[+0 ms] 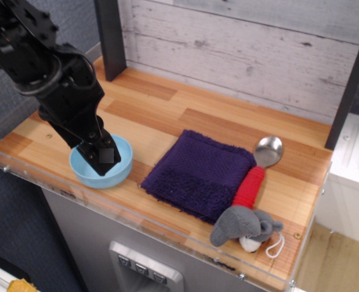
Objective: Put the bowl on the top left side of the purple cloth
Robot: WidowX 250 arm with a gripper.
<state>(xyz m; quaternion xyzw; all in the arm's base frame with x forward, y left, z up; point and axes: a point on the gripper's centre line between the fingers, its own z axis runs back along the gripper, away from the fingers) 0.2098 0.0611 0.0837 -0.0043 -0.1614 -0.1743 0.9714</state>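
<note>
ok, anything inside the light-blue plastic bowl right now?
Nothing visible, only the black gripper held above the small round light-blue plastic bowl. It covers most of the interior; the visible strip of blue looks empty. The jaws are open, not gripping the rim.

Wood-plank table [167, 109] w/ clear acrylic edge along front & left. Directly on it: light-blue bowl [121, 164] near front-left, purple cloth [198, 173] at center, just beside bowl but apart. Spoon [260, 167] w/ red handle along cloth's right edge, steel end toward back wall. Grey plush toy [245, 226] at front right, touching handle end.
</note>
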